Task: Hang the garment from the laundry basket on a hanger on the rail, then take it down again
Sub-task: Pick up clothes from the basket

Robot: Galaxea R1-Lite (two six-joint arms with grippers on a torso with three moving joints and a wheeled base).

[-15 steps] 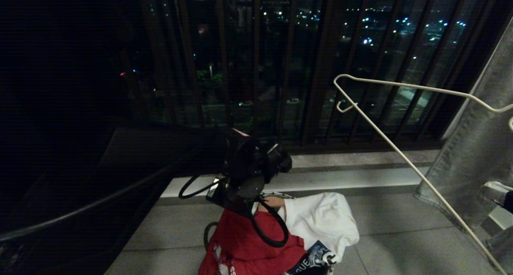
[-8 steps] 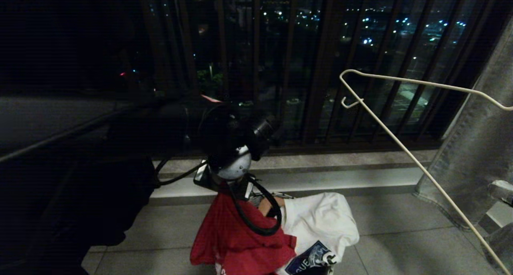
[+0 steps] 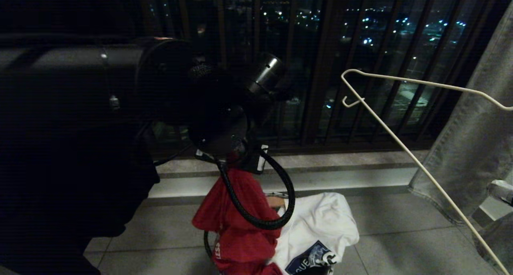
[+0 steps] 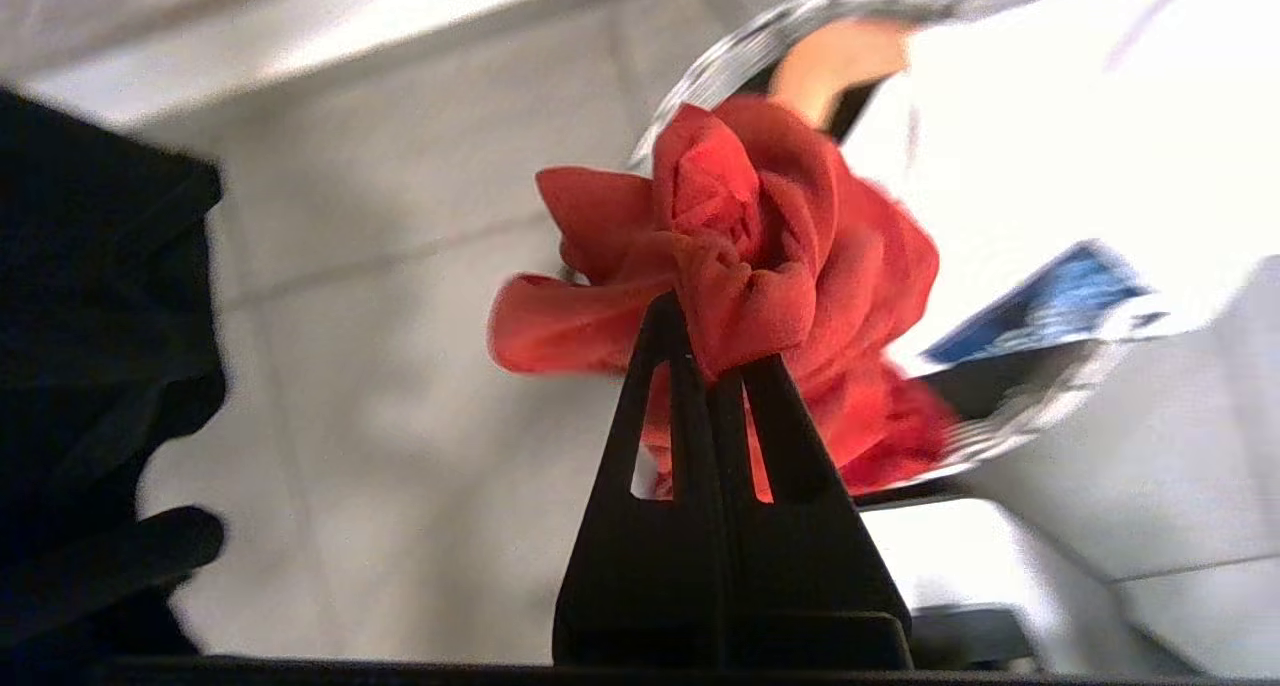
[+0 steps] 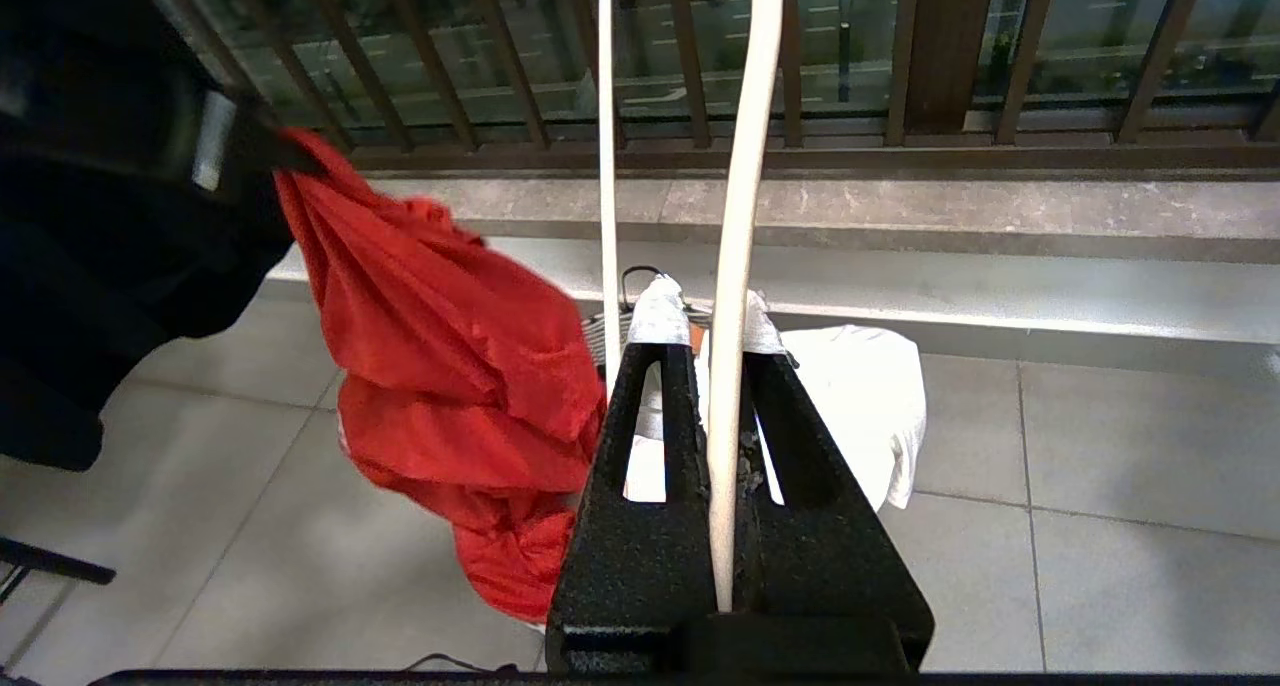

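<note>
My left gripper (image 4: 705,331) is shut on a bunched fold of the red garment (image 4: 790,216). In the head view the garment (image 3: 236,223) hangs below my left wrist (image 3: 224,126), with its lower end still at the laundry basket (image 4: 720,61) on the floor. Over at the right, my right gripper (image 5: 705,311) is shut on a wire of the thin white hanger (image 5: 735,196). The hanger (image 3: 400,146) slants up with its notch hook toward the window. The rail is out of view.
A white T-shirt (image 3: 320,223) with a dark print fills the basket. Grey denim (image 3: 473,146) hangs at the right. A black garment (image 3: 60,187) hangs at the left. Dark window railing bars (image 3: 320,66) stand behind a low ledge (image 3: 340,174).
My left arm has risen, drawing the red garment up from the basket into a hanging bundle. The hanger has barely shifted.
</note>
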